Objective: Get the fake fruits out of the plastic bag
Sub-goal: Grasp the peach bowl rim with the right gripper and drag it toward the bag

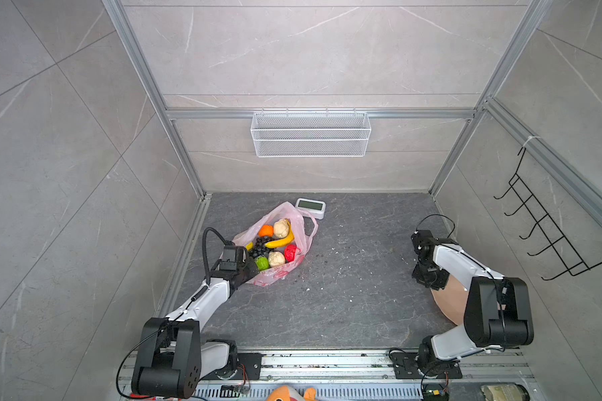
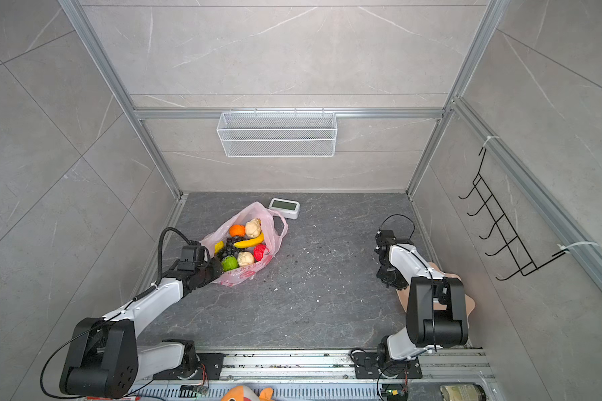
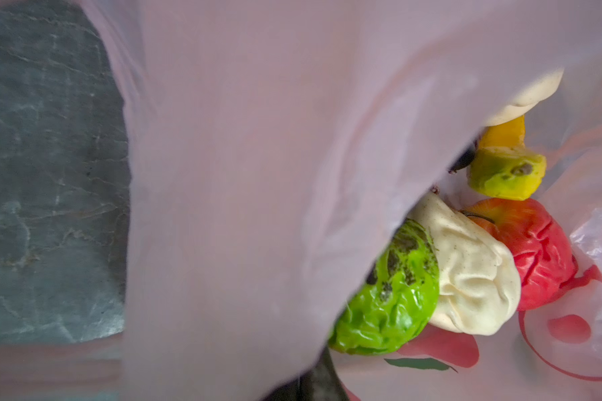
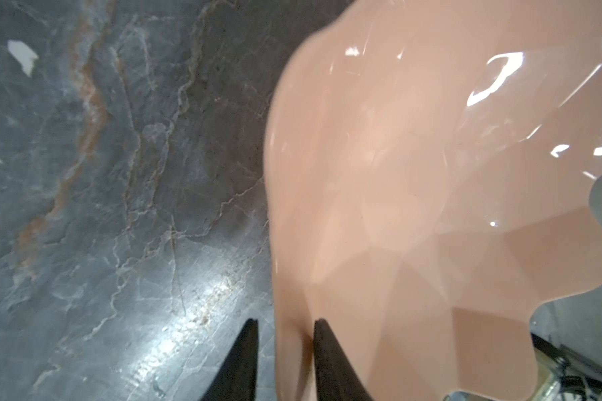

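Soft, even overhead light fills both top views, shadows faint; wide-angle distortion bows the frame rails [image 1: 144, 80] toward 9 and 3 o'clock. Close up, the plastic bag [image 3: 223, 173] blurs to haze. White glare streaks the bowl [image 4: 431, 173]; the table [image 4: 119, 208] shines.

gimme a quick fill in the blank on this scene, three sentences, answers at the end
1. The fake fruits lie inside the plastic bag, whose film is coloured ____.
2. In the left wrist view, the beige lump sits between the green fruit and the red ____.
3. The right gripper has its jaws either side of the rim of the peach ____.

Missing words: pink; apple; bowl
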Robot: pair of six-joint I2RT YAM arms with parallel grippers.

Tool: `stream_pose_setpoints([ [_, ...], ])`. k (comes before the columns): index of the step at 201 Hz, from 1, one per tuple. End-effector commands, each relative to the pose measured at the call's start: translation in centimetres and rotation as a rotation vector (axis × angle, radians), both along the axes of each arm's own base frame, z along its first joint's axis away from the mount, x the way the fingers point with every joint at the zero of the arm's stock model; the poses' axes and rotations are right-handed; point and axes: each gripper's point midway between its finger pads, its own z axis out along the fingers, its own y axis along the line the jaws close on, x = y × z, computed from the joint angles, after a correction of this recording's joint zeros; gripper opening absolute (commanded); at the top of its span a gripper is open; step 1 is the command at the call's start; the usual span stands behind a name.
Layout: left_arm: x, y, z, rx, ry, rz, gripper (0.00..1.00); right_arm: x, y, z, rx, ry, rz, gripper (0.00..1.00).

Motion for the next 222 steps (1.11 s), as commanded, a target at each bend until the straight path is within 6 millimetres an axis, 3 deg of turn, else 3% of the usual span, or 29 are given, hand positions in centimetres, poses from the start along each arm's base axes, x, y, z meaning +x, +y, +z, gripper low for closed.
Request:
stream_pose_setpoints([
  [1, 0.9, 0.0, 1.3, 0.008, -0.030, 0.001, 0.00, -0.1, -0.3, 0.1, -0.023, 0.010, -0.007, 0.23],
  [61, 1.0, 0.1, 1.2, 0.011, -0.027, 0.002, 0.00, 0.4, 0.6, 0.6, -0.035, -0.004, 0.041, 0.10],
  [93, 1.0, 0.1, 1.1, 0.013, -0.025, 0.003, 0.00, 1.1, 2.7, 0.9, -0.024, -0.005, 0.107, 0.11],
  [162, 1.0, 0.3, 0.9, 0.026, -0.022, 0.008, 0.00, 3.1, 13.4, 1.2, 0.057, 0.004, 0.363, 0.11],
  [205, 0.9, 0.6, 0.9, 0.040, -0.021, 0.017, 0.00, 3.1, 20.4, 1.7, 0.081, -0.002, 0.529, 0.11],
  [222, 0.9, 0.9, 1.0, 0.053, -0.023, 0.023, 0.00, 2.7, 24.1, 1.7, 0.124, -0.001, 0.633, 0.11],
])
